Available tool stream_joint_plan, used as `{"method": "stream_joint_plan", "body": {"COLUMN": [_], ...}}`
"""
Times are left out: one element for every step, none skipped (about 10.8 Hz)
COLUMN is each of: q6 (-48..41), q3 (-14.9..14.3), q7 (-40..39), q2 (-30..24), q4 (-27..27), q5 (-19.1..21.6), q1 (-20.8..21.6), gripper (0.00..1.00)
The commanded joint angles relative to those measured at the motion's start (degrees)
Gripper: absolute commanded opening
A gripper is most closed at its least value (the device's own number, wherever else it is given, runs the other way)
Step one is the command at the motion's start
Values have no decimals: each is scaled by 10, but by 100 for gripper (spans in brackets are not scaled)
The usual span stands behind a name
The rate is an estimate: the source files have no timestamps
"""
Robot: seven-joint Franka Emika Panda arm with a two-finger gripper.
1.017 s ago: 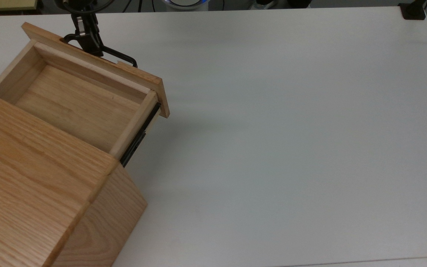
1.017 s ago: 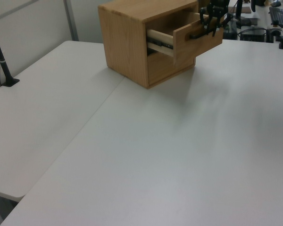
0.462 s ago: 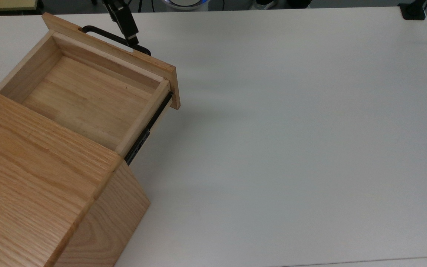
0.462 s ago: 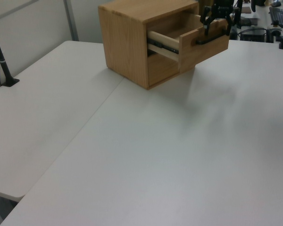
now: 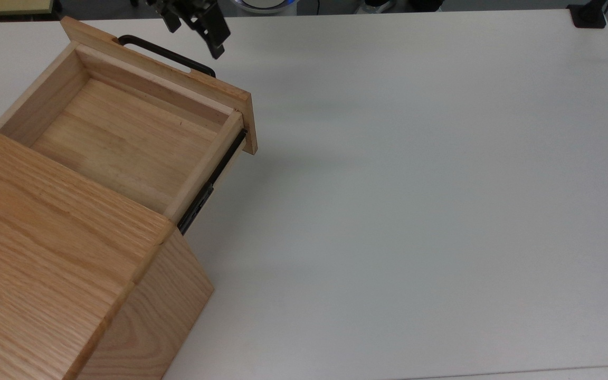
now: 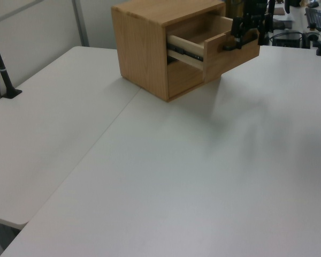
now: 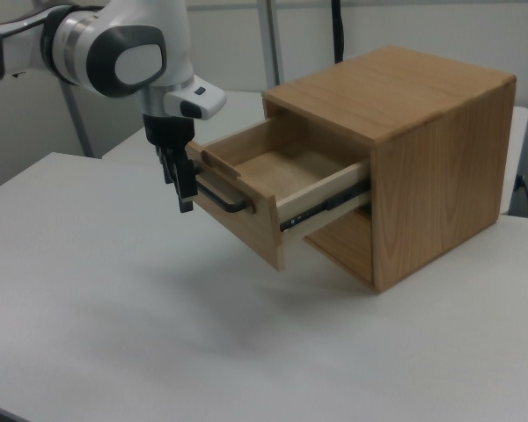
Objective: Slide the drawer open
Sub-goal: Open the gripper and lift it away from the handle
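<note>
The light oak drawer (image 5: 124, 137) stands pulled far out of the oak cabinet (image 5: 45, 253), its inside bare and a black side rail (image 5: 206, 187) showing. A long black bar handle (image 5: 167, 55) runs along its front panel (image 7: 242, 220). My gripper (image 5: 195, 39) hovers open just off the handle, near the handle's right end in the top view, holding nothing. In the right view the gripper (image 7: 178, 189) points down in front of the handle (image 7: 224, 200), apart from it. The left view has the gripper's fingers overlapping the drawer (image 6: 230, 53) front.
The cabinet (image 7: 422, 176) sits on a wide white table (image 5: 415, 184) with open surface to the top view's right. A black post base (image 5: 589, 16) stands at the far right corner in the top view. Another black post (image 6: 2, 69) rises at the left view's left.
The drawer slid further out of the cabinet. My gripper then let go of the handle, opened and moved away toward the top view's right.
</note>
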Motion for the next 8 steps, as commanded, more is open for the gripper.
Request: {"method": "stream_joint_plan", "body": {"q6": [-32,-32,-33,-32,-30,-30,-25,-8], "q3": [1,2,1,1,1,1,1,1], "q7": [-121,-174,-209,-245,-294,-333,-352,-354], "q2": [-42,-49,-51,-57,-57,-57,-52,-44], "q4": [3,10,19,21,20,20,21,23], "q5": [-4,-6,-6,-7,-16,-34,-48,-67], "q1": [1,3,2,0,0,1,2,5], "gripper": [100,100,100,100,100,100,100,100]}}
